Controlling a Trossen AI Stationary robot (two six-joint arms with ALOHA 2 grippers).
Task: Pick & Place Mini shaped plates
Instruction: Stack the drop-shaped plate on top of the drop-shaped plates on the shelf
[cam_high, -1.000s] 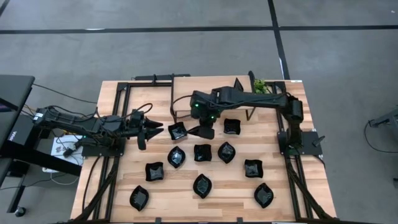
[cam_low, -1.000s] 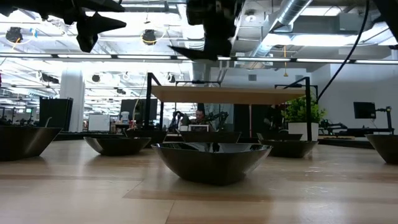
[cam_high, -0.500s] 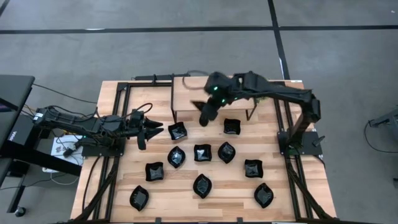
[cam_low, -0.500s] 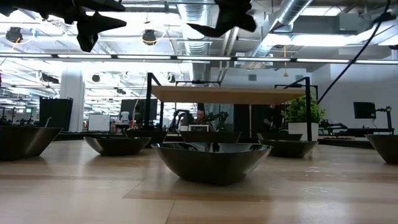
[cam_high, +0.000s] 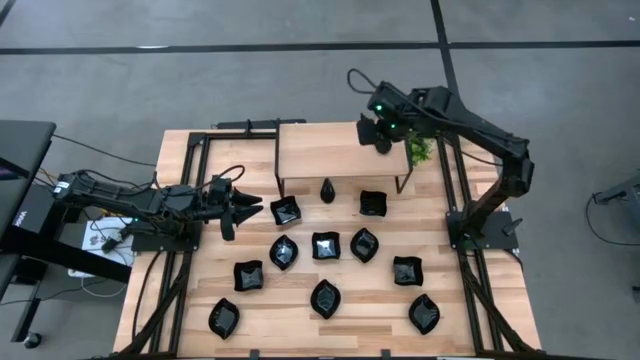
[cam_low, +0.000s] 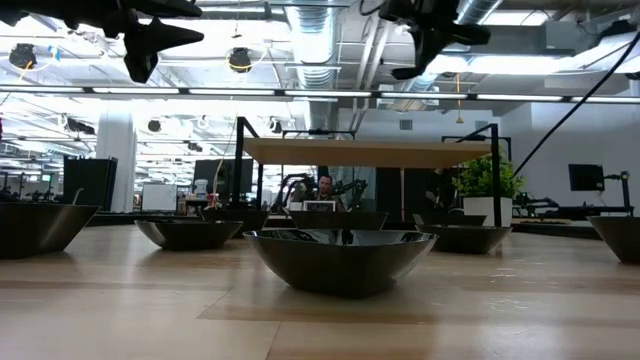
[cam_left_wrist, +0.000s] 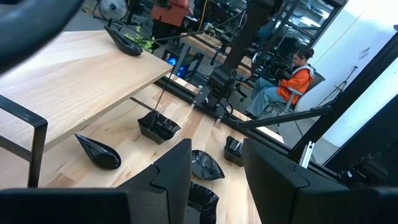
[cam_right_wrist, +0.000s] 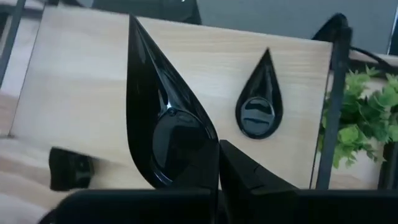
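Observation:
Several glossy black mini plates (cam_high: 325, 245) sit on their bases on the wooden table, squares and leaf ovals. One teardrop plate (cam_high: 328, 190) lies by the raised shelf's near edge. Another teardrop (cam_right_wrist: 260, 107) lies on the shelf top. My right gripper (cam_high: 383, 137) hovers over the shelf's far right corner, shut on a third teardrop plate (cam_right_wrist: 165, 124). My left gripper (cam_high: 248, 208) waits open above the table's left side, next to a square plate (cam_high: 285, 210). My right gripper holds the teardrop plate by its wide rounded end (cam_right_wrist: 186, 171), one finger (cam_right_wrist: 249, 177) showing beside the rim. The plate's pointed tip (cam_right_wrist: 132, 25) points away from the fingers. The plate is lifted clear above the shelf top. The exact pinch is hidden by the gripper body.
The raised wooden shelf (cam_high: 330, 150) stands on black legs at the table's far middle. A small green plant (cam_high: 418, 148) stands at its right end, close to my right gripper. A black frame (cam_high: 195, 170) rims the table. A person sits in the room beyond (cam_left_wrist: 292, 68).
My right gripper has risen from low over the table near the square plates and swung toward the far right edge, carrying the teardrop plate up over the shelf's right end. The teardrop by the shelf's near edge, earlier hidden under the arm, now shows.

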